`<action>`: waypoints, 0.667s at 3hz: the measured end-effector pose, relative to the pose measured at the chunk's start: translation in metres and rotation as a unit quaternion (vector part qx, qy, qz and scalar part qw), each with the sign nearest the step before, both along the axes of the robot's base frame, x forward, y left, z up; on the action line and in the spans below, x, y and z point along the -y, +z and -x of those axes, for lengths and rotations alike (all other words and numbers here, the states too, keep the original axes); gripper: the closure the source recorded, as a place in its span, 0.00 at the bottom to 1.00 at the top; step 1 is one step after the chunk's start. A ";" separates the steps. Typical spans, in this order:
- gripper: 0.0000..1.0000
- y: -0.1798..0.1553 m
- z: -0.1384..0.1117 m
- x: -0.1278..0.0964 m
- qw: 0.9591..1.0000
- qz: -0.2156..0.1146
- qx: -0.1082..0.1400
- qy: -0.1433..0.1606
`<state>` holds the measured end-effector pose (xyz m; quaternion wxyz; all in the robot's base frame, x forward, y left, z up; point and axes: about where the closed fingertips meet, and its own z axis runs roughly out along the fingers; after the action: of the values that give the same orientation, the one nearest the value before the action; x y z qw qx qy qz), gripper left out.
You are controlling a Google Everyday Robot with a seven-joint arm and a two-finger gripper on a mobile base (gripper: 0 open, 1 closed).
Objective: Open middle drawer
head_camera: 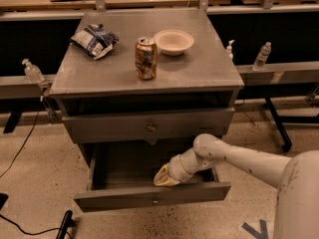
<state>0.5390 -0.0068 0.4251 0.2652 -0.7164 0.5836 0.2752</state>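
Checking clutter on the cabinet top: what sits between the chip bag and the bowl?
In the camera view, an upright can stands between chip bag and bowl, slightly nearer the front edge. The gripper is below, inside the pulled-out middle drawer.
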 end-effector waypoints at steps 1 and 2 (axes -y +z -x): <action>1.00 0.027 -0.003 0.014 0.999 -0.028 0.025 -0.003; 1.00 0.053 -0.018 0.029 0.998 -0.027 0.052 -0.018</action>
<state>0.5572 -0.0353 0.4783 0.3190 -0.7119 0.5741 0.2486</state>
